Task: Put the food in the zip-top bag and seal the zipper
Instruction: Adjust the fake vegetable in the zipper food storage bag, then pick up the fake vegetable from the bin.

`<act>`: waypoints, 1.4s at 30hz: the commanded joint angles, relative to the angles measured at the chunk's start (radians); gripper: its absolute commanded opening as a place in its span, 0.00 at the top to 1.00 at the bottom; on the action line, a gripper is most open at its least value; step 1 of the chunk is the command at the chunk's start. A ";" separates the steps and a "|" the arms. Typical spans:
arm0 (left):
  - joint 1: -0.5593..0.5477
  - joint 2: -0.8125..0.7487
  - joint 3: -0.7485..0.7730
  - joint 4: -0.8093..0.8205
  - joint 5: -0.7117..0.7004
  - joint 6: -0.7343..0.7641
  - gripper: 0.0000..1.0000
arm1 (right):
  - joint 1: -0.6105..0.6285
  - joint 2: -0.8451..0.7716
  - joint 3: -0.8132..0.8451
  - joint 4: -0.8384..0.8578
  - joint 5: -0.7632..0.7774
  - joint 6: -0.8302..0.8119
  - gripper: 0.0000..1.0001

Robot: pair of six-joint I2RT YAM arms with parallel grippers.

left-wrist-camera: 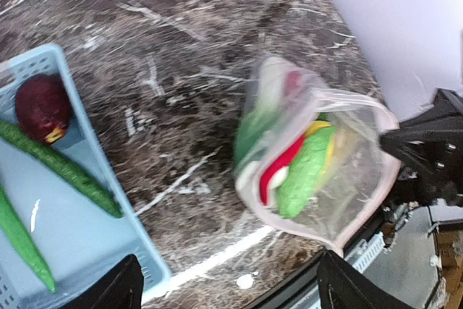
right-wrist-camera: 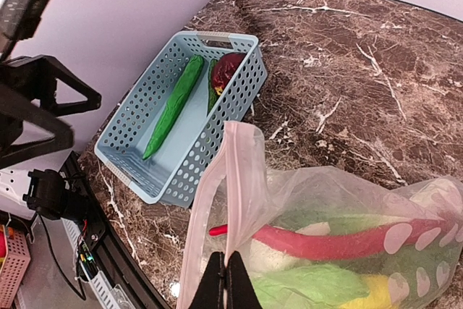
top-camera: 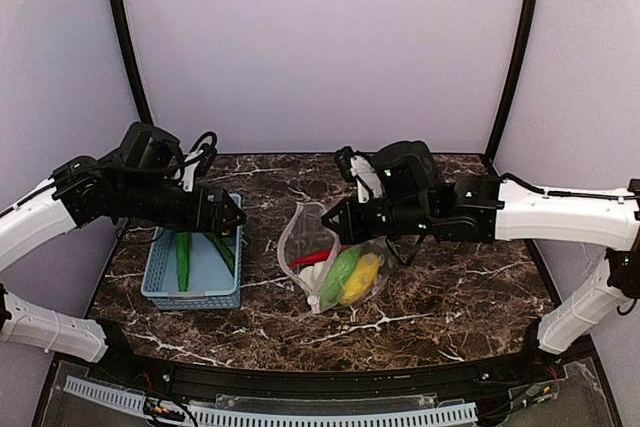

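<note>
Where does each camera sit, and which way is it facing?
Top external: above and behind, looking down at the table; left arm and right arm show.
Left wrist: over the basket, facing the bag; open left claw shows.
Right wrist: facing the basket; right claw pinches the bag rim.
All share bag and basket.

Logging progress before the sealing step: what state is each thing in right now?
zip-top bag: mouth open, partly filled
zipper: unsealed, pinched at one spot
right gripper: shut on the zipper
left gripper: open, empty, above the basket
basket: holds two green long pieces and dark red fruit
red chilli: inside the bag
</note>
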 commanded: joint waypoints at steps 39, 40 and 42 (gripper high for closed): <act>0.486 0.157 -0.520 0.209 -0.142 -0.004 0.52 | -0.031 -0.076 -0.032 0.026 -0.003 -0.004 1.00; 0.487 0.167 -0.521 0.211 -0.144 -0.003 0.53 | -0.030 -0.075 -0.032 0.026 -0.004 -0.004 1.00; 0.488 0.181 -0.522 0.214 -0.148 -0.001 0.54 | -0.031 -0.075 -0.033 0.025 -0.005 -0.005 1.00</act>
